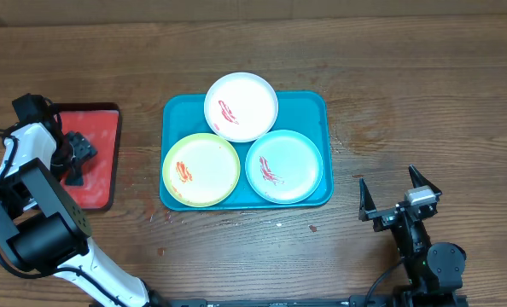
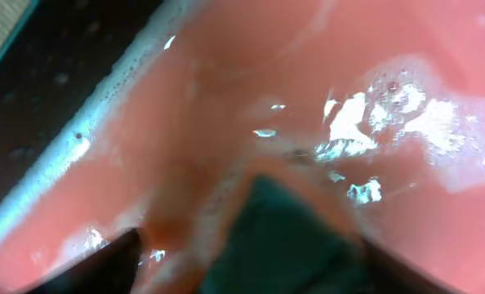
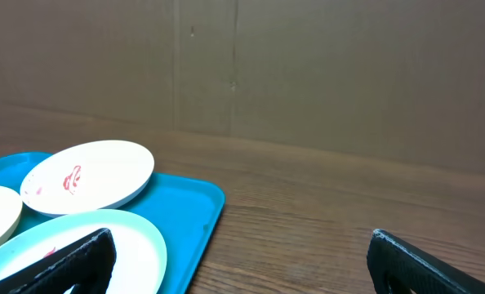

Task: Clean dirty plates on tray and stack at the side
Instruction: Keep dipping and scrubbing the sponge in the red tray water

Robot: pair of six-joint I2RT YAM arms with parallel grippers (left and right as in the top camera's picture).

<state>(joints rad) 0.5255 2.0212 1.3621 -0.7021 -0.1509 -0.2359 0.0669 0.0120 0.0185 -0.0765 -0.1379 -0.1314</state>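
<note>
Three dirty plates lie on the teal tray (image 1: 322, 107): a white plate (image 1: 241, 107) at the back, a yellow-green plate (image 1: 201, 169) front left and a light blue plate (image 1: 284, 165) front right, each with a red smear. My left gripper (image 1: 74, 164) is low over the red tray (image 1: 100, 136). In the left wrist view it (image 2: 251, 265) is open, with a blurred dark green pad (image 2: 283, 237) between its fingers on the wet red surface. My right gripper (image 1: 399, 198) is open and empty, right of the teal tray (image 3: 185, 220). The white plate (image 3: 87, 173) and blue plate (image 3: 136, 245) show in its view.
The red tray with a dark rim lies left of the teal tray and is wet and foamy (image 2: 373, 114). Bare wooden table (image 1: 424, 111) surrounds both trays. A brown wall (image 3: 308, 73) stands behind the table.
</note>
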